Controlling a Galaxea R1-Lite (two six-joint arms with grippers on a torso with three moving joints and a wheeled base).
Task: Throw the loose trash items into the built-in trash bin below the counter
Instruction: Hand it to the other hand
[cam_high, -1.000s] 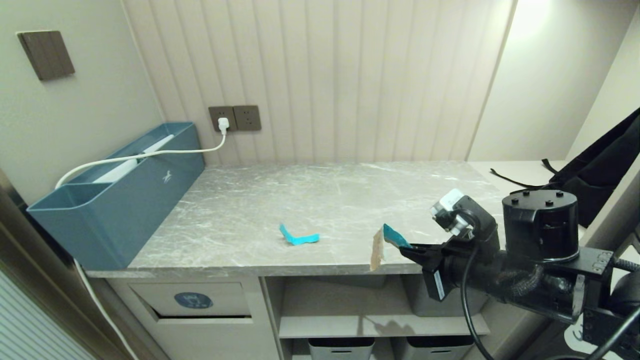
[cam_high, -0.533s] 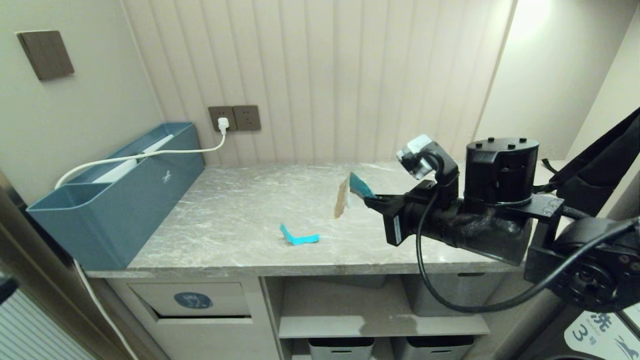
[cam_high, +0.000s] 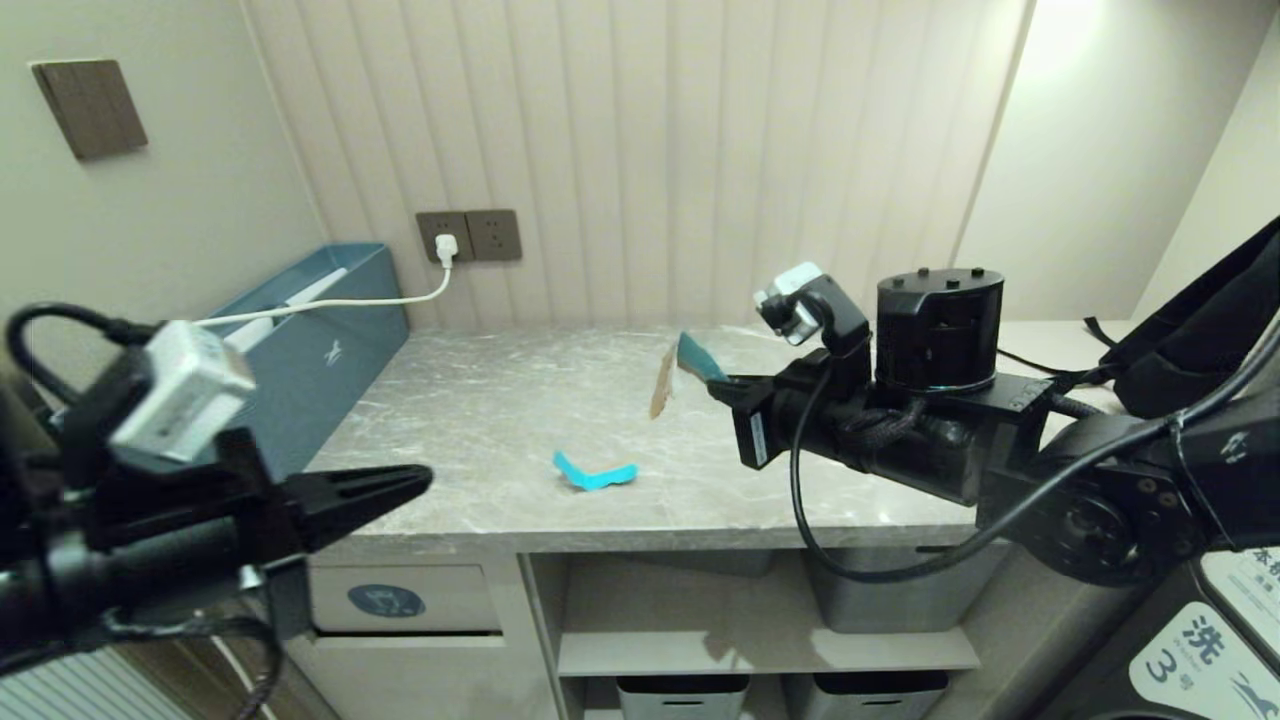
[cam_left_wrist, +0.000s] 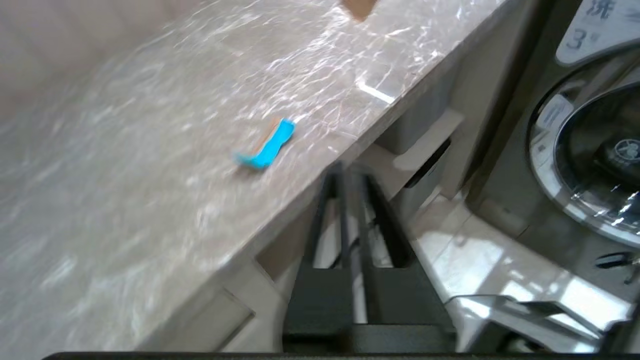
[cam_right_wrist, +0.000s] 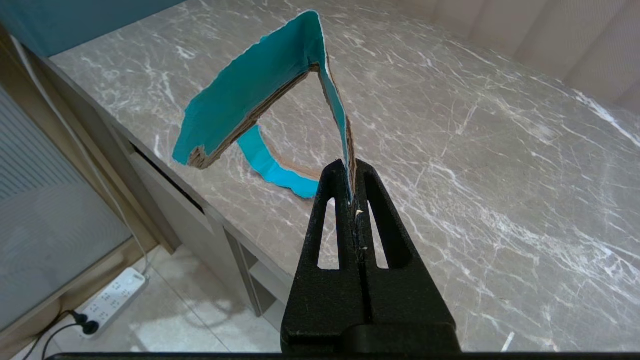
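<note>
Aloft over the table (cam_high: 480, 420), the right pincer (cam_right_wrist: 350, 175) is clenched on a folded cardboard scrap (cam_right_wrist: 250, 105), teal on one face, tan on the other. Carrying it well means keeping that pinch firm, swinging left past the table's front edge and down to the bin flap (cam_high: 400, 598) with its round blue sticker. Nearby, the left pincer (cam_high: 400, 485) hovers by that flap, all but closed and empty, possibly blocking the route. A bent turquoise strip (cam_high: 595, 472) lies on the table; a blue organiser box (cam_high: 330, 350) stands at the left.
</note>
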